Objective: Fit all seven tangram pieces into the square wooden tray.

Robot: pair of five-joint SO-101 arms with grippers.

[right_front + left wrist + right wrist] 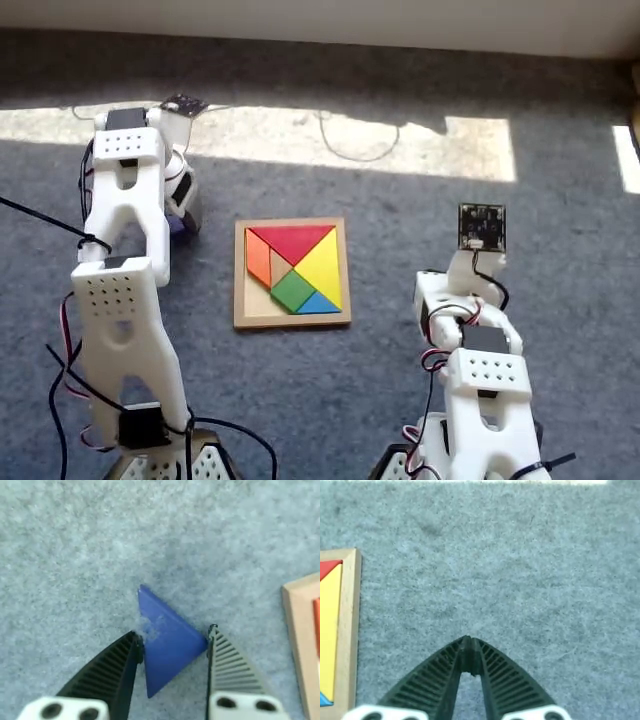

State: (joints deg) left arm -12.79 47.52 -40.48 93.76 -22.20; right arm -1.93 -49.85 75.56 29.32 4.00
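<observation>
The square wooden tray (pixel 292 322) lies mid-carpet holding red, orange, yellow, green, light blue and tan pieces; its near-left corner is bare wood. A dark blue triangle (pixel 167 650) lies flat on the carpet left of the tray (pixel 300 630). My left gripper (pixel 173 634) is shut on that triangle, one fingertip on each side. In the high view the left gripper (pixel 183 212) sits low beside the tray's far-left corner. My right gripper (pixel 470 642) is shut with nothing in it, over bare carpet to the right of the tray (pixel 352 630).
A thin cable (pixel 350 150) loops across the sunlit strip of carpet behind the tray. A small dark board (pixel 183 103) is mounted on my left arm. The right arm (pixel 480 370) stands near the front right.
</observation>
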